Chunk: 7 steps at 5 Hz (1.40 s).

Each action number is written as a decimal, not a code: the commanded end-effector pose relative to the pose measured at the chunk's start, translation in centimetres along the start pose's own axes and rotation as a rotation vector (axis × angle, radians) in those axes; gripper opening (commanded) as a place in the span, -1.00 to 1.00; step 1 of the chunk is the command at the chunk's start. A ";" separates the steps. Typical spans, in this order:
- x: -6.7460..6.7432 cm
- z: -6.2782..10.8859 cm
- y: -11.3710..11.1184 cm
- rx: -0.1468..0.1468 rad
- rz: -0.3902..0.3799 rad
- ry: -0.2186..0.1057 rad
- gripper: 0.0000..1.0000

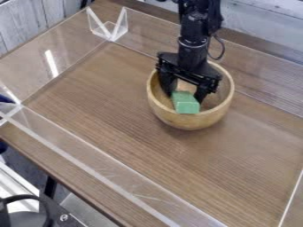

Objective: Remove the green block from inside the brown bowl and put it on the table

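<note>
Mid-grab, by the looks of it. Black gripper [187, 86] pointing straight down into the brown bowl [190, 100], fingers [168, 80] one on each side of the green block [186, 102]. Maybe pinching it already, as far as visible: fingers up against both sides of the block, no clear gaps. Makes sense to come in from straight above, since the thick rim blocks any sideways approach and the only clear way to the block is down through the open top.

Green block sitting inside the bowl, leaning a bit against the near inner wall, its lower end toward the bottom. Probably resting that way because of the curved inside, nothing flat to lie on. Could make the pinch a little awkward: slanted faces, smooth-looking sides, chance of slipping or tipping when squeezed.

Bowl itself round, light tan wood, chunky rim, faint grain. Block small, flat, rectangular, bright plain green, no markings. Surface [106, 124] under the bowl dark brown with long plank-like streaks, lots of bare room on the near side of the bowl for setting the block down. Clear plastic walls [48, 60] around the edges, well apart from the bowl, with a small clear bracket-like piece [109, 27] at the far corner. Fingers matte black, thin, hard-looking.
</note>
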<state>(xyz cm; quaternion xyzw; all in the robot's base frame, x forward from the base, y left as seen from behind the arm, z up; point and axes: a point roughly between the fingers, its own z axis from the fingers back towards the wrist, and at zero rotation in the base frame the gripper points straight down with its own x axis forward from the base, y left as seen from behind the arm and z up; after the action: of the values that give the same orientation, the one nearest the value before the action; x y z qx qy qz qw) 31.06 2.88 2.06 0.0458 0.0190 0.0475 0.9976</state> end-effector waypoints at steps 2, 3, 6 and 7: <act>-1.2 -0.5 0.5 0.034 -0.046 0.009 -1.00; -1.3 -0.7 0.6 0.035 -0.063 0.000 -1.00; -1.5 0.4 0.7 -0.009 -0.098 0.009 -1.00; -1.7 0.4 0.8 -0.020 -0.104 0.008 -1.00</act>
<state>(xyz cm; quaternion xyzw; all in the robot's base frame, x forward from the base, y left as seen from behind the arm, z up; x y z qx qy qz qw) 29.49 2.89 2.15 0.0350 0.0283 -0.0116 0.9989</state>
